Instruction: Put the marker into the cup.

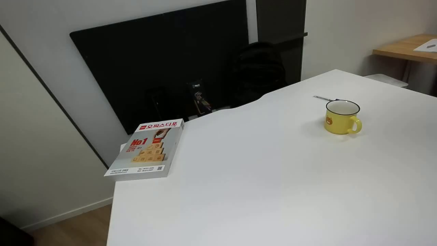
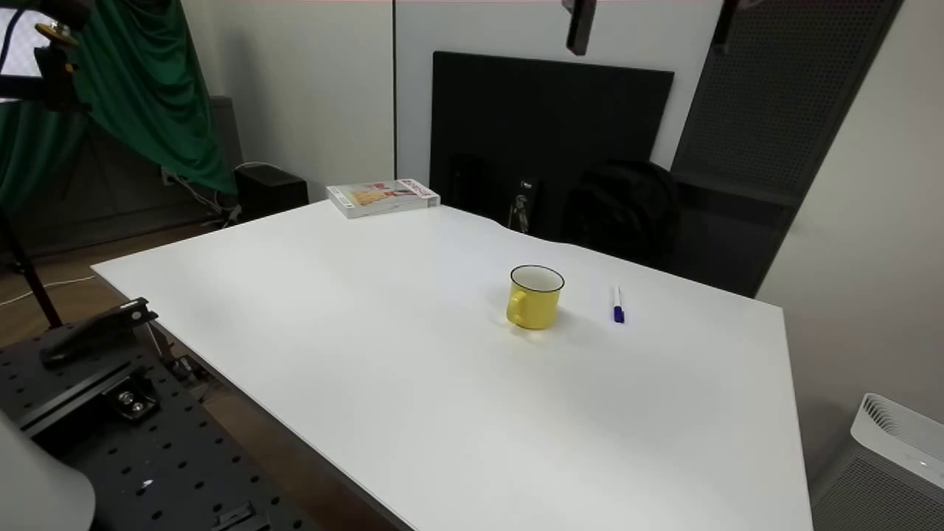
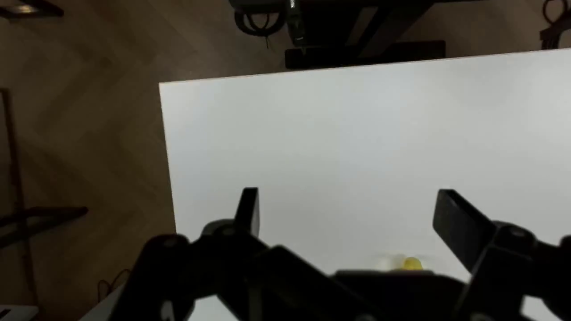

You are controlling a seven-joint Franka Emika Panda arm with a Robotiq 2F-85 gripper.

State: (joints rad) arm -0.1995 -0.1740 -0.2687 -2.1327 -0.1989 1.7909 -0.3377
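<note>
The marker (image 2: 618, 305), thin and white with a dark blue cap, lies flat on the table (image 2: 317, 332), near the cup (image 2: 540, 308), between it and the corner at the end of the wavy edge farthest from the book (image 2: 383, 199); its cap points away from that edge. The squat yellow cup stands upright, dark-rimmed and pale inside. The gripper (image 3: 348, 200) hangs overhead, jaws spread wide.

i count one cup (image 2: 538, 307), one marker (image 2: 618, 305), one book (image 1: 146, 150), one bag (image 2: 623, 210), one curtain (image 2: 151, 88), one white table (image 1: 239, 191) and one wooden table (image 1: 397, 48); of my own, i see one gripper (image 3: 347, 209) with two fingers (image 3: 463, 228).
</note>
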